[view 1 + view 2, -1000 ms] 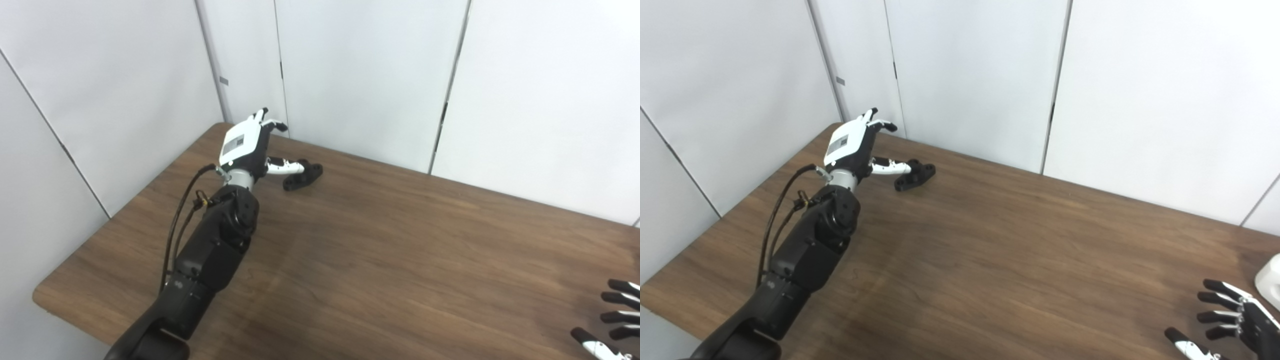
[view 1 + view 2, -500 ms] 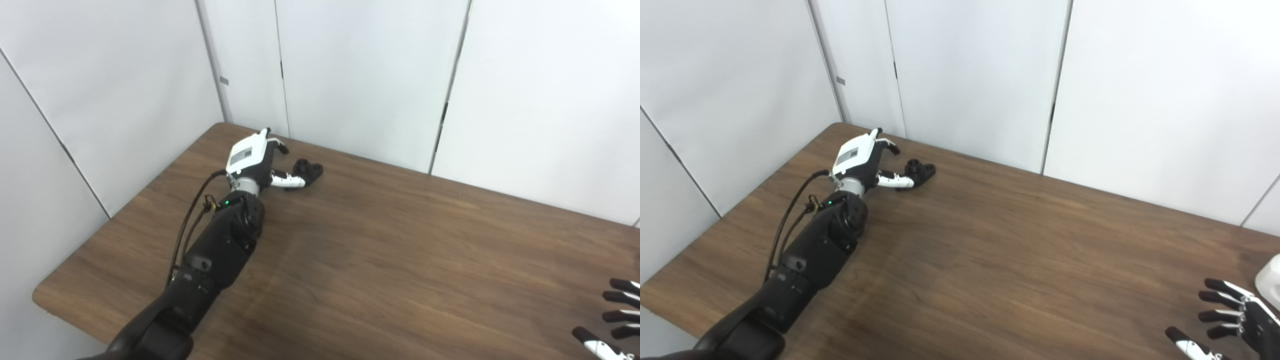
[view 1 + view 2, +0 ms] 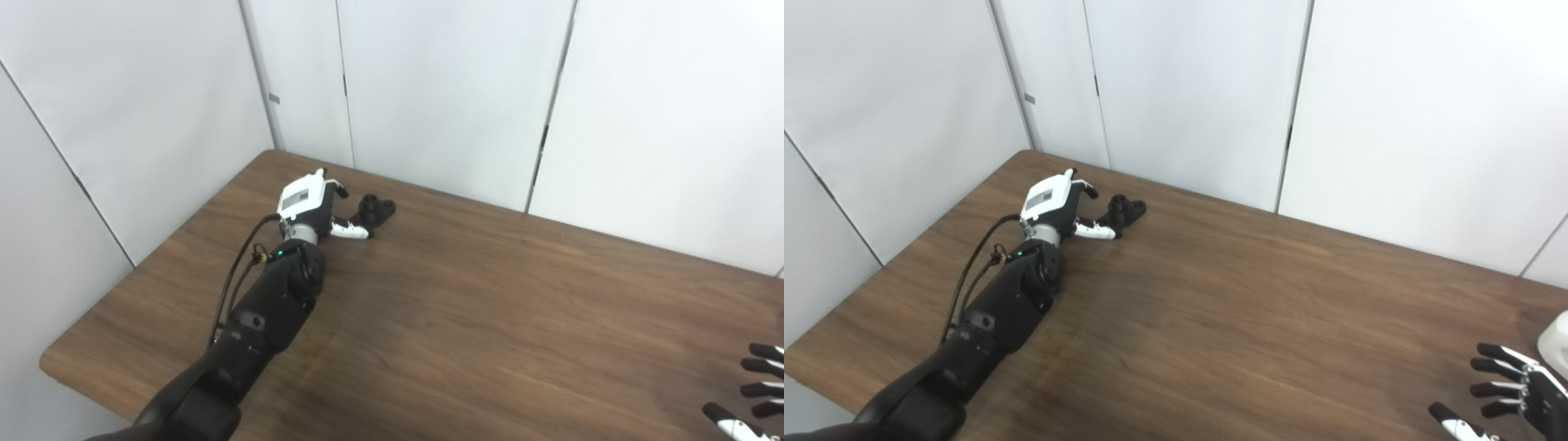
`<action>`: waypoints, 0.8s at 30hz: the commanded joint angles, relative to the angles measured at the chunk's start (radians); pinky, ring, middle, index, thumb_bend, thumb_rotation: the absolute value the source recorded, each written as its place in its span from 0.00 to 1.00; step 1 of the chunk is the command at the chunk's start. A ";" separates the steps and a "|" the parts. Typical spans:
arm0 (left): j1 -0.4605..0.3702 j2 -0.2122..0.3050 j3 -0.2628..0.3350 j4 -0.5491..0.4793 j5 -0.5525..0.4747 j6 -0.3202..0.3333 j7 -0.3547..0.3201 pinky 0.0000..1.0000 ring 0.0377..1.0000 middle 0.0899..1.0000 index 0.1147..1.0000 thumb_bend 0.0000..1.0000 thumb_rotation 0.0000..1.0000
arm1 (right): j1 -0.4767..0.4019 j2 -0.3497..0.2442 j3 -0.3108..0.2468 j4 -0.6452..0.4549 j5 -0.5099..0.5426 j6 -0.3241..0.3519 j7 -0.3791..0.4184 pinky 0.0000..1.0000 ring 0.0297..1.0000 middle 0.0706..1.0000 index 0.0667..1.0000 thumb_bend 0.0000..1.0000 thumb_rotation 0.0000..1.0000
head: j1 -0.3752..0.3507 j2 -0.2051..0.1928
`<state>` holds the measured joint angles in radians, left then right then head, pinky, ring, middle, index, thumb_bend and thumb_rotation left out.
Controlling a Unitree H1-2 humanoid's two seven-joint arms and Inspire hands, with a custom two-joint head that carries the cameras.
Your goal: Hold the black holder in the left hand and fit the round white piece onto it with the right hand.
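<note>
**Left robot hand low beside the black holder, right robot hand idle near the white piece**

The left robot hand point(image 3: 308, 202) lies low over the far left part of the counter point(image 3: 490, 306), its white back plate facing up and its arm stretched out from the bottom left edge. The thumb point(image 3: 350, 229) points out to the side, toward the black holder point(image 3: 372, 211), and its tip is at or just short of the near end of that part. The other fingers point(image 3: 1082, 187) curl forward on the far side of the palm, apart from the thumb. The robot hand is open and grips nothing; whether the thumb actually touches the black holder cannot be told from either view.

The black holder rests on the counter just beyond and to the side of the left thumb, close to the back edge by the white wall panels point(image 3: 441, 92). It shows a short upright round boss at one end.

The right robot hand point(image 3: 1513, 392) sits at the bottom right corner, well apart from the left one, with its dark fingers spread and empty. The round white piece point(image 3: 1556, 344) stands on the counter just past those fingertips, cut off by the picture's edge and seen only in the right eye view.
</note>
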<state>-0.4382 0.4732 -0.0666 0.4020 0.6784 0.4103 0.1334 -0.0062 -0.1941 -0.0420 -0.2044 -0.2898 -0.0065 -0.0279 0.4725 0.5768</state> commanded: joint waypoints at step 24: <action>-0.068 -0.049 0.006 0.154 -0.081 -0.116 0.195 0.84 0.99 0.96 0.67 0.97 0.29 | -0.007 -0.008 -0.005 -0.088 -0.006 0.024 0.013 0.42 0.54 0.64 0.67 0.57 0.00 | -0.013 0.020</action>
<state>-0.4633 0.4154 -0.0566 0.5500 0.5937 0.3193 0.3040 0.0056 -0.1939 -0.0417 -0.2515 -0.2936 0.0340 -0.0097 0.4602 0.5952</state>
